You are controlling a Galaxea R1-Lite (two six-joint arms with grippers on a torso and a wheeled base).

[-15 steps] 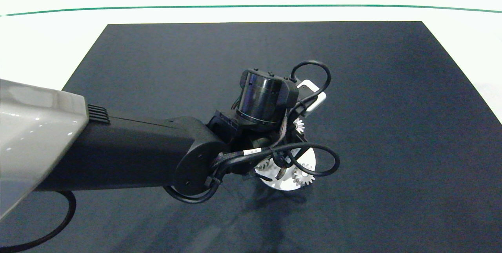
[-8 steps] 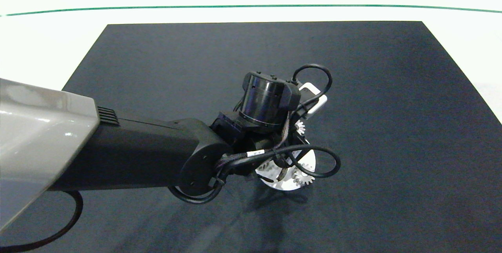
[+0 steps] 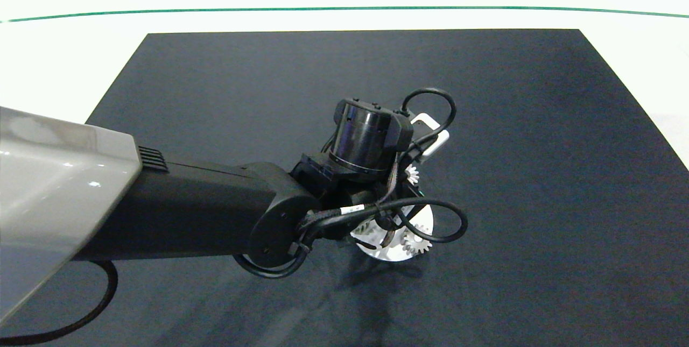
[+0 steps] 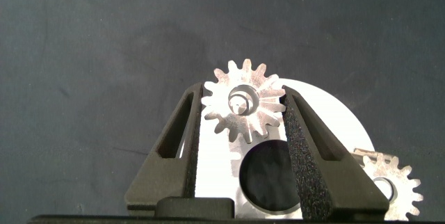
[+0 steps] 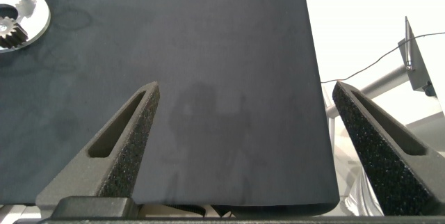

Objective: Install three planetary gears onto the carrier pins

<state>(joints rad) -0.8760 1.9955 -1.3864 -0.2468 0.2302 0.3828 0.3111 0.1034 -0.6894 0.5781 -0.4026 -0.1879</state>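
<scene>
- Between the left end effector point(image 4: 242, 113) fingers sits a gear point(image 4: 244, 107), gripped on both flanks, its bore centred over a pin point(image 4: 240, 102) at the rim of the white disc point(image 4: 334, 123).
- On the disc, a second gear point(image 4: 391, 184) lies just beside the right-hand finger point(image 4: 306, 151); the head view shows it point(image 3: 416, 243) near the disc's front edge, with a third gear point(image 3: 366, 227) partly hidden under cables.
- From the left, the arm point(image 3: 204, 215) reaches over the disc point(image 3: 395, 253); against half a second ago it has crept slightly rightward, the wrist and gear barely shifted.
- Cable loops point(image 3: 436, 218) and the wrist block most of the disc from above.
- Off to one side, the right end effector point(image 5: 254, 147) hovers wide open over the dark mat point(image 3: 538, 175), well apart from the disc point(image 5: 28, 33).
- Beyond the mat lies the pale floor point(image 3: 64, 56).
</scene>
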